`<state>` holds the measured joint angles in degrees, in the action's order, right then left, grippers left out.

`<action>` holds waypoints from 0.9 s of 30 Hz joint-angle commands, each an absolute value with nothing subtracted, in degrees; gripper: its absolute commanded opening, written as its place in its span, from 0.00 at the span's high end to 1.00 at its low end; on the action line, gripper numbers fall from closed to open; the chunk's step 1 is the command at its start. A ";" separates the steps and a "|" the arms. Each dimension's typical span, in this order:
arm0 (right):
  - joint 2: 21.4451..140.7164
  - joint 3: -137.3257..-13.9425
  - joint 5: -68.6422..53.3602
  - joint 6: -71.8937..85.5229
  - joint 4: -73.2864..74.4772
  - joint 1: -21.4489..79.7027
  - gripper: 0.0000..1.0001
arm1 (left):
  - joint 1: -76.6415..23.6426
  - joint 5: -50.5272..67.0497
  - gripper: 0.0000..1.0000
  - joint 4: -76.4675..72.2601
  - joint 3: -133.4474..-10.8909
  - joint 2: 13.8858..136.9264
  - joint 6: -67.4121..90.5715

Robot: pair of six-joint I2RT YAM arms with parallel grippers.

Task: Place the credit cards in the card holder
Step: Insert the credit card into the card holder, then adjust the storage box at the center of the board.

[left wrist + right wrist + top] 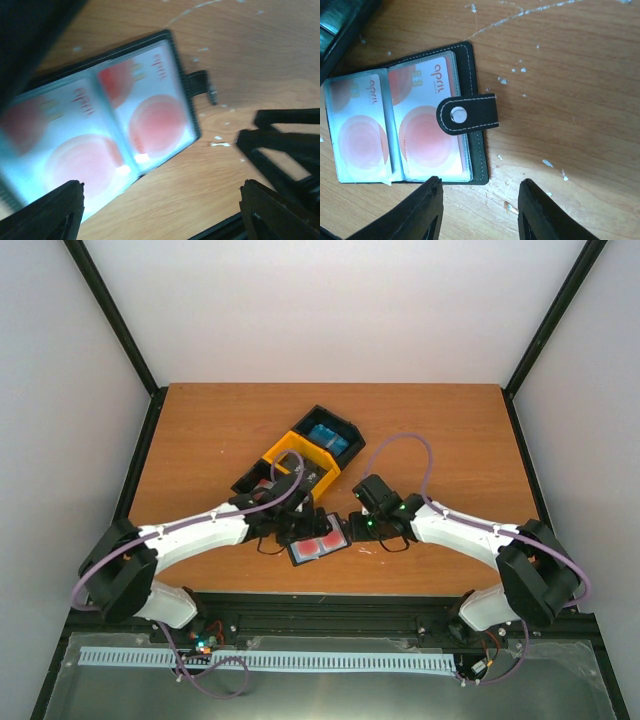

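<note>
Left claw & right claw both open, empty. Card holder lies open betw. them, nearer left, long side across.

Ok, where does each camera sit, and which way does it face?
Top external: above and behind, looking down on the table; left arm and right arm show.
Left wrist: on its arm, facing down at the open card holder; left pincer below.
Right wrist: likewise, over the tab; right pincer below.
All three share the card holder.
</note>
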<state>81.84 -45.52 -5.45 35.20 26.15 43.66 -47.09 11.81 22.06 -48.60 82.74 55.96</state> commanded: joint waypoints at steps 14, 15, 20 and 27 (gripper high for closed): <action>87.02 -52.73 -3.60 33.72 30.73 43.99 0.48 | -39.06 1.43 0.10 27.70 -29.41 62.07 60.52; 87.21 -52.92 -3.36 33.87 30.70 44.03 0.48 | -38.50 1.02 0.13 27.68 -29.63 62.82 59.88; 89.10 -53.90 -3.87 34.86 30.69 44.03 0.49 | -35.05 0.61 0.35 26.33 -30.21 66.14 56.48; 90.68 -54.62 -3.78 35.80 30.62 44.03 0.50 | -32.53 2.51 0.45 22.03 -33.52 69.61 51.24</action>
